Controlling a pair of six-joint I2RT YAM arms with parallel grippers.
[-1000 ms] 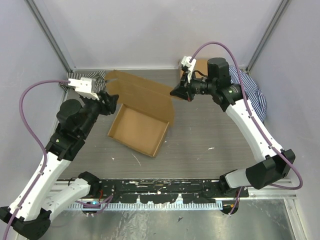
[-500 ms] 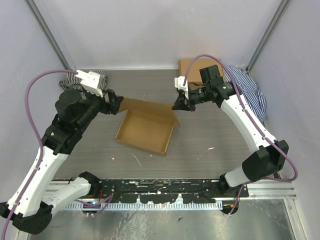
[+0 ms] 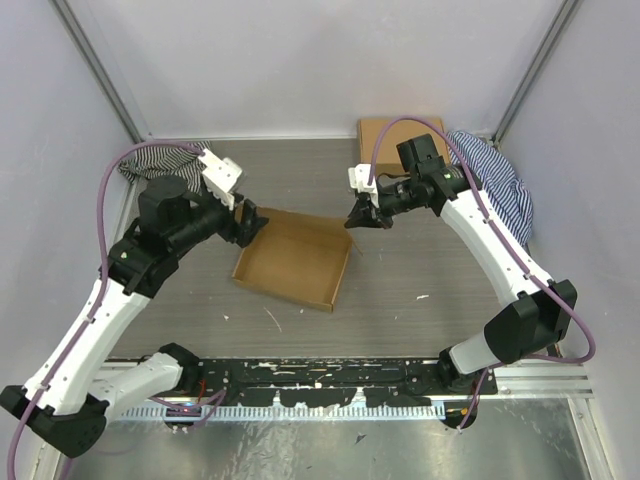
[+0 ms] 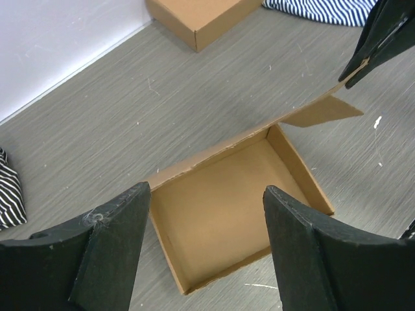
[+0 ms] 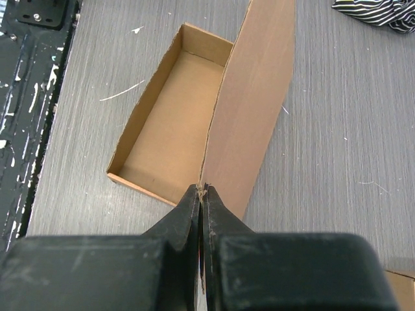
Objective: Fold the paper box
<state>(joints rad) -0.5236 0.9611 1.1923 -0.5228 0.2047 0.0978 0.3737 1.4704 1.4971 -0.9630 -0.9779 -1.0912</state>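
Paper box [image 3: 287,262] sits as an open shallow tray near the middle of the table [image 3: 430,275], slightly left of centre.
Lid flap [image 5: 254,103] stands up along the tray's far side. The right gripper [image 5: 202,189] is clamped tight on the flap's right corner. The left gripper [image 4: 207,190] hovers over the tray's left end, fingers spread wide, gripping nothing.

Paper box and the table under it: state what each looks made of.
Paper box: thin brown cardboard with a matte finish, going by its uniform tan faces, sharp creases and raw cut edges. Table: grey wood-grain surface, probably laminate rather than real wood; it shows fine parallel streaks, a low sheen and white scuffs.
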